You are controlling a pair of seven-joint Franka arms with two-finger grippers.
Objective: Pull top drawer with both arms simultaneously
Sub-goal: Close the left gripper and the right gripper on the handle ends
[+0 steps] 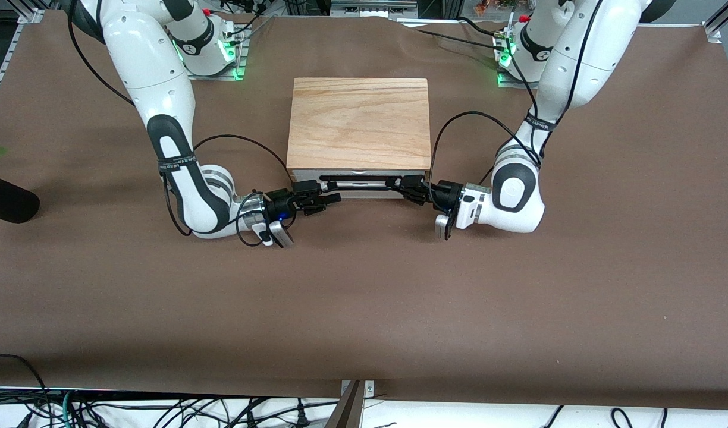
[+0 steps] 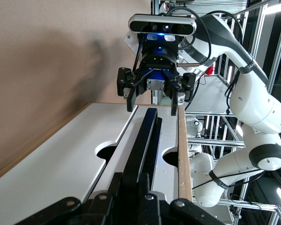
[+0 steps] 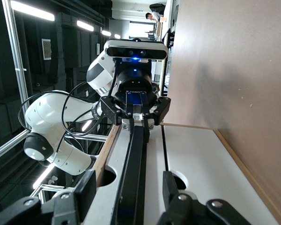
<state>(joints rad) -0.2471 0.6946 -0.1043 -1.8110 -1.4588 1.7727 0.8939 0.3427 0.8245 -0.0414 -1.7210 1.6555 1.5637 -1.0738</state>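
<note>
Oak-grain wood cabinet top (image 1: 359,122), matt brown table cover (image 1: 364,309), glossy white arms (image 1: 156,77).

Top drawer (image 1: 359,182) interior hidden under oak slab (image 1: 359,122)

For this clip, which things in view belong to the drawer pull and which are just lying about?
Part of the job:
- top drawer, its black handle
- left gripper at one handle end
- right gripper at the other end

Lying about:
- black object at the right arm's end of the table
- cabinet's oak top, not handled

No text, label or number can be read anywhere except "ROBOTIQ" on a gripper.
</note>
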